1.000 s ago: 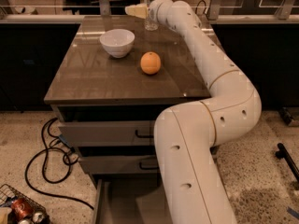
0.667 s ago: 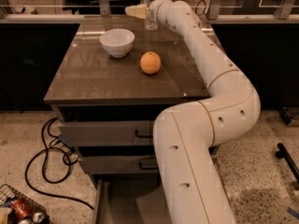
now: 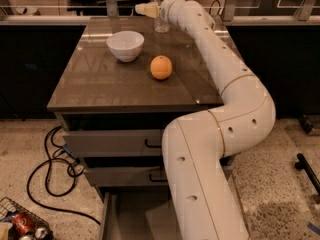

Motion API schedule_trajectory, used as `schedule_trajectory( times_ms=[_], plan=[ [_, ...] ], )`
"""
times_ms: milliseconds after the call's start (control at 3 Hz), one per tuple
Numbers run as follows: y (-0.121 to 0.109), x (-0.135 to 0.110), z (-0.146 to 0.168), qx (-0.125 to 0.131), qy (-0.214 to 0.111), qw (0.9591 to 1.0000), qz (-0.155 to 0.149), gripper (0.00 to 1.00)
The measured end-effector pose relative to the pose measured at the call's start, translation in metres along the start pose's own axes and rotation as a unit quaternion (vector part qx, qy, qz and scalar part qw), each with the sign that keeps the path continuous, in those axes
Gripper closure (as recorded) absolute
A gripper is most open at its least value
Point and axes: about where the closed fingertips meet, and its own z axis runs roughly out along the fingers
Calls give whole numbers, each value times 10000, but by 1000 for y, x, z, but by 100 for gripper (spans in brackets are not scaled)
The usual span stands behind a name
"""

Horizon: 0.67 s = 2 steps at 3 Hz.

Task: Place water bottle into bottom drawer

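Observation:
The water bottle stands upright at the far edge of the brown tabletop; it is clear, and my arm crosses in front of its middle. My gripper is at the far edge too, pointing left, just left of the bottle and level with its upper half. I cannot tell whether it touches the bottle. The bottom drawer is pulled open at the foot of the cabinet, with its grey floor showing. My white arm hides the drawer's right part.
A white bowl and an orange sit on the tabletop. The two upper drawers are closed. Black cables lie on the floor at left, near a wire basket with red cans.

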Motion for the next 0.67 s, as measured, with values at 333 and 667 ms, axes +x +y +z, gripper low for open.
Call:
schedule_trajectory(
  times_ms=[333, 667],
  plan=[
    [3, -2, 1, -57, -26, 10000, 32, 13],
    [5, -2, 3, -73, -26, 10000, 33, 36]
  ],
)
